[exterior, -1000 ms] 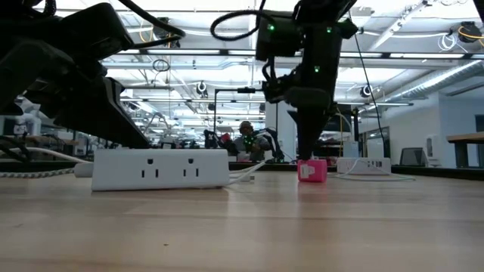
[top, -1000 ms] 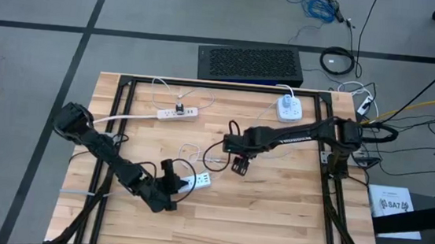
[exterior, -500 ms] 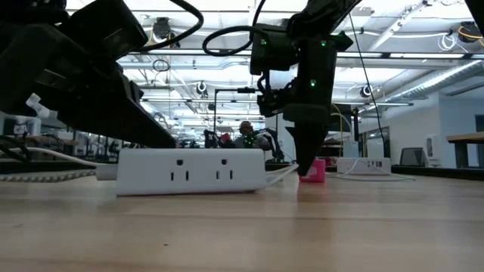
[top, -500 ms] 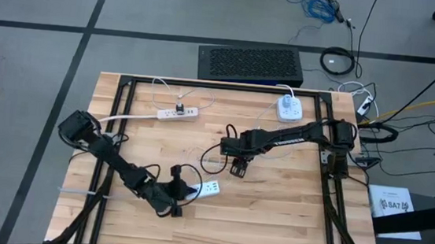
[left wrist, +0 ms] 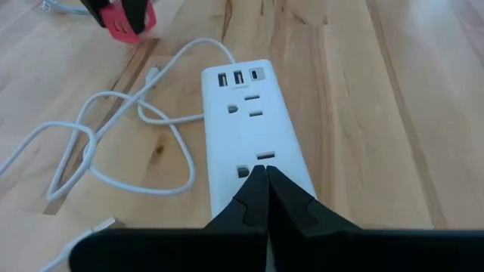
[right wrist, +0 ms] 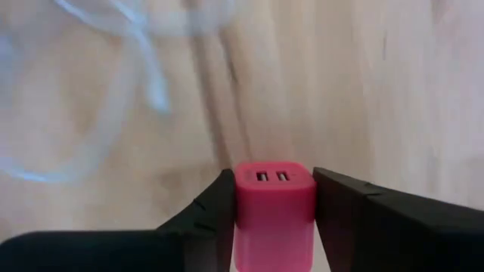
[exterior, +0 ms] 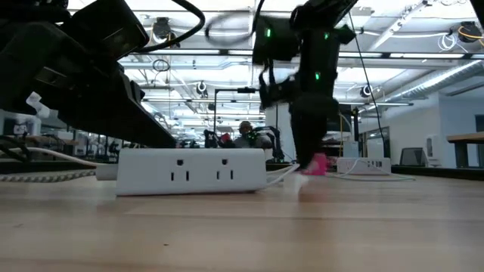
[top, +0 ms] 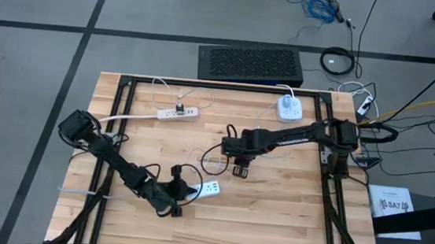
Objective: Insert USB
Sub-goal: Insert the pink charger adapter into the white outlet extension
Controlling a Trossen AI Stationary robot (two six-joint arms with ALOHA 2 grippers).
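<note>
While the right gripper (right wrist: 274, 208) stood over the middle of the table, its two dark fingers (right wrist: 208, 215) flanked the pink USB charger block (right wrist: 274, 204), one on each side. In the right wrist view both appeared to touch the block's flanks, its two ports facing up toward the wrist; whether the grip was fully firm could not be told. In the low view the block (exterior: 317, 164) showed pink at the fingertips, just above the tabletop (exterior: 302, 227).

The left gripper (left wrist: 266, 198) was fully closed, its fingertips meeting at a point and pressing on the near end of the white power strip (left wrist: 253, 128), apparently to steady it rather than hold it. The strip's USB ports sat at its far end, beyond those fingertips. A loose white cable (left wrist: 91, 151) lay in loops beside the strip, one small plug end just beside the left fingers.

Judged from this, the step in hand was moving the block held between the right fingers. The next move would call for carrying it toward the strip, while the left fingertips kept the strip from sliding; which connector is meant for which port could not be told.
</note>
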